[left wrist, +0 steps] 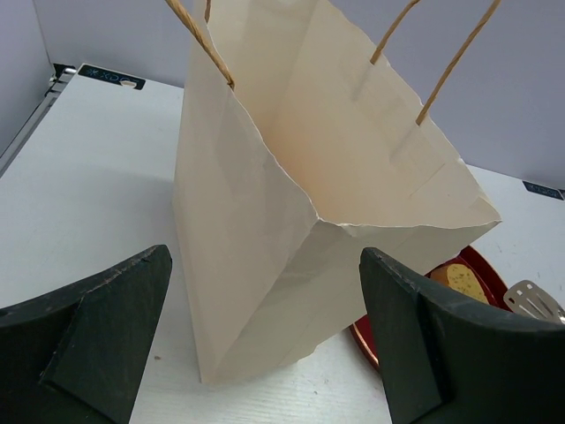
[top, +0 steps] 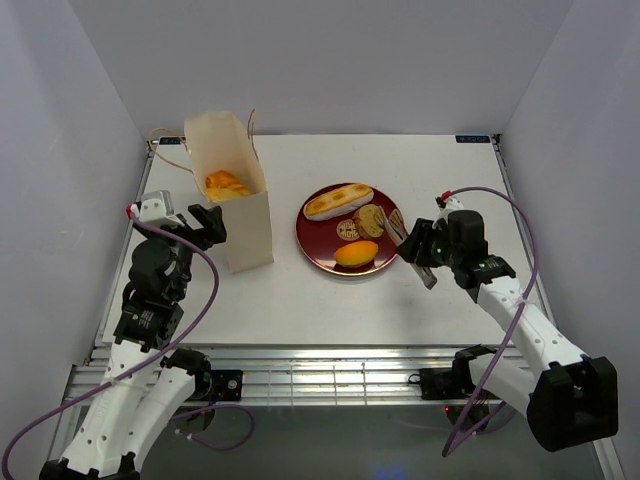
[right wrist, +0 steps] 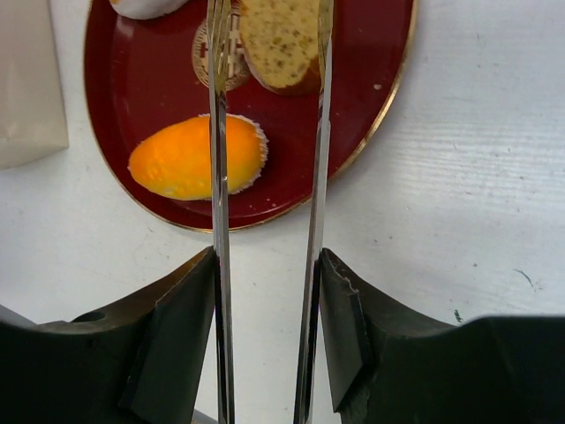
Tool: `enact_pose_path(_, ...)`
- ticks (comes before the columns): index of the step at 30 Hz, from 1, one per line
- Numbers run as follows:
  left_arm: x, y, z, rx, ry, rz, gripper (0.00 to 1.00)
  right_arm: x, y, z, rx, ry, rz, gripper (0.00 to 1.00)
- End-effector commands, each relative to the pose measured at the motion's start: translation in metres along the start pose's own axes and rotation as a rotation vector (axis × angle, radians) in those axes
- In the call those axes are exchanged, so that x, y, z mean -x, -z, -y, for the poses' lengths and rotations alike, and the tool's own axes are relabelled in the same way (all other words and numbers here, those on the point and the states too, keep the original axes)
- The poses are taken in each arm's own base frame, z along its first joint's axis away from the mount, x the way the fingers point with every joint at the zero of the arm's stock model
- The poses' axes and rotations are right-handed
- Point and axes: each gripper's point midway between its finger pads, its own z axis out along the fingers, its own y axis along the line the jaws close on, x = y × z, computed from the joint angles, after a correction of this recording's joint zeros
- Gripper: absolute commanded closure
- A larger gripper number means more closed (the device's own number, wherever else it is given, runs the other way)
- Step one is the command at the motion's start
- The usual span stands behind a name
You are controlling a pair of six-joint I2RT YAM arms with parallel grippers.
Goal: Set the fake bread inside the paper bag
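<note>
The tall cream paper bag [top: 235,200] stands open at the left, with one golden pastry [top: 226,184] lying inside it. On the dark red plate [top: 318,240] lie a long cream-striped roll [top: 338,201], an oval orange bun [top: 356,253] and a speckled slice [top: 372,217]. My right gripper [right wrist: 267,300] is shut on the silver tongs [right wrist: 218,177]. The tongs' two arms reach over the plate on either side of the slice [right wrist: 278,40], and the bun [right wrist: 196,157] lies just left of them. My left gripper [left wrist: 265,336] stands open beside the bag [left wrist: 291,221], holding nothing.
White walls close in the table on the left, back and right. The bag's brown string handles [left wrist: 446,66] stick up above its rim. In the left wrist view the plate's rim [left wrist: 484,262] and a tong tip [left wrist: 532,300] show to the right of the bag.
</note>
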Motion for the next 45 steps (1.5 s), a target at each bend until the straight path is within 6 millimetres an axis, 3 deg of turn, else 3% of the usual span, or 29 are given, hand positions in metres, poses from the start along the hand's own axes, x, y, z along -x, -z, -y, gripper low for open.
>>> enact_pose_path(1,0.006,0.003,0.005,-0.025,0.011,0.013,0.02,0.002,-0.008,0.004,0.036,-0.028,0.016,0.47)
enact_pose_path(8,0.006,0.003,0.005,-0.024,0.011,0.015,0.02,-0.009,-0.02,0.021,0.013,-0.053,-0.006,0.48)
enact_pose_path(15,0.005,0.002,0.005,-0.023,0.009,0.011,0.02,-0.017,-0.028,0.023,0.031,-0.072,-0.023,0.49)
enact_pose_path(31,0.006,0.003,0.005,-0.024,0.008,0.015,0.02,-0.015,-0.042,0.017,0.081,-0.096,-0.03,0.51)
enact_pose_path(40,0.007,0.004,0.005,-0.022,0.009,0.019,0.02,-0.009,-0.041,0.012,0.095,-0.086,-0.029,0.65)
enact_pose_path(45,0.007,0.003,0.004,-0.017,0.009,0.019,0.02,0.006,-0.033,0.005,0.104,-0.07,0.003,0.72)
